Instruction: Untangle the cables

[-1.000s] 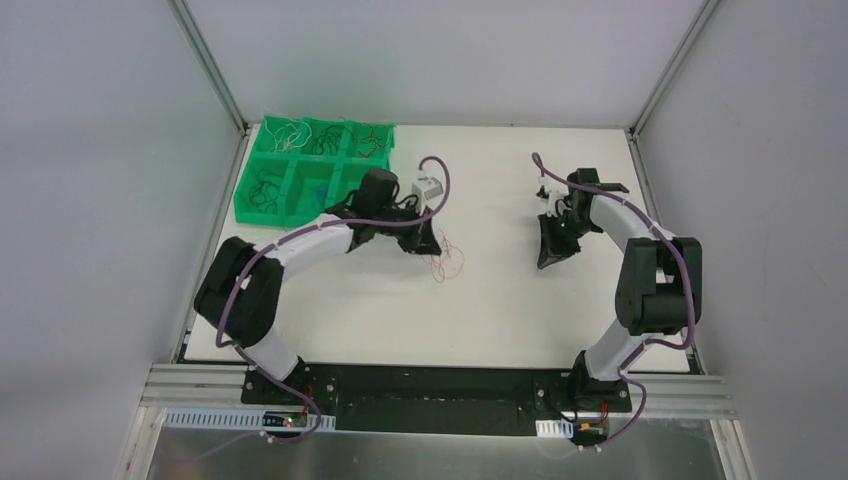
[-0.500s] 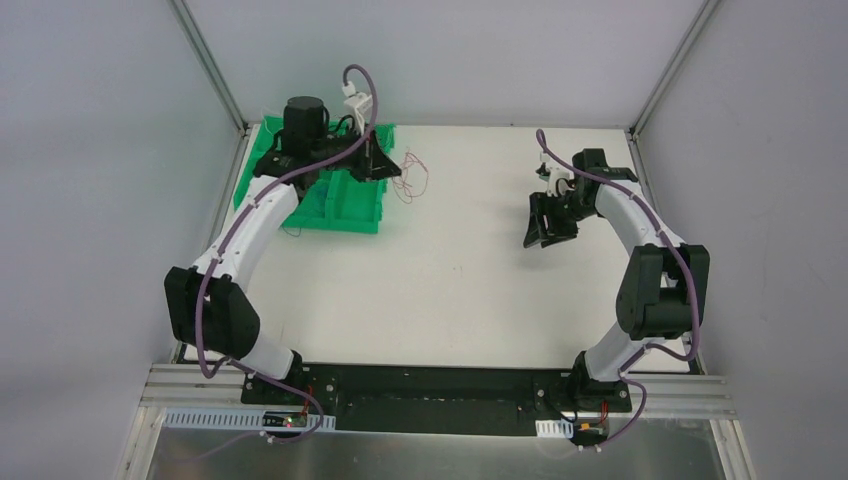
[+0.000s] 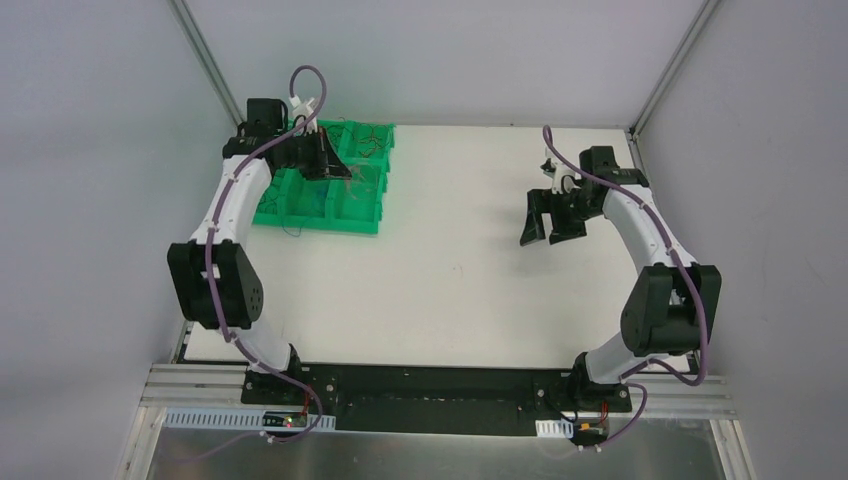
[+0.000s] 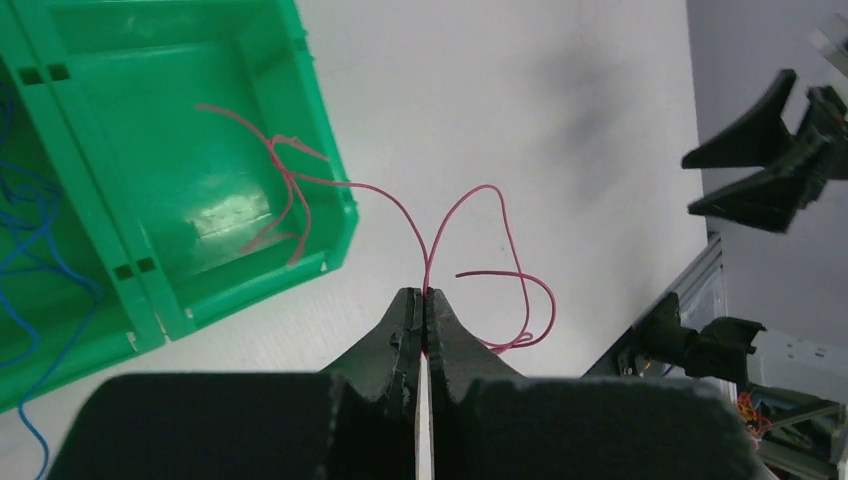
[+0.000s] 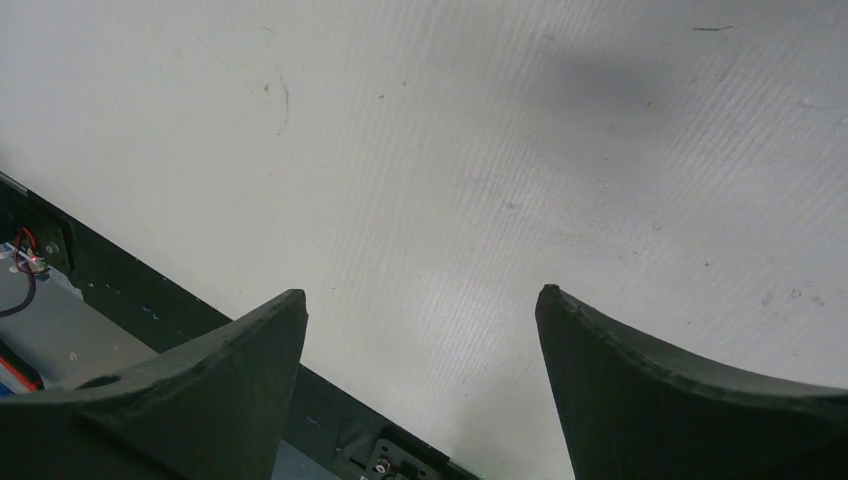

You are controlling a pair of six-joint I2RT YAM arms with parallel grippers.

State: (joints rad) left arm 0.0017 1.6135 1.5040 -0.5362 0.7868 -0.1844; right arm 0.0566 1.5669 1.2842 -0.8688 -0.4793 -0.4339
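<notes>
Left wrist view, nearest first: the left fingers [image 4: 421, 300] are pressed fully together on the middle of a red cable [image 4: 470, 205], gripping it only at their very tips. That hold looks thin, and a jolt could let the hair-fine wire slip out early. From the pinch the cable splits two ways. One end curls in a loose loop; the other hangs beside it, both over the corner compartment of the green tray [image 4: 335, 175], though I cannot tell whether either touches the floor there. If the fingers let go in this position, the cable would likely drop into the corner compartment, since the grip sits above the tray, inside the rim. The springy wire could also flick sideways toward the next compartment, where blue cables [image 4: 35, 235] lie, and knot up with them. Well apart, across the worktop, the right fingers [image 5: 420, 300] stand wide apart with nothing between them.
</notes>
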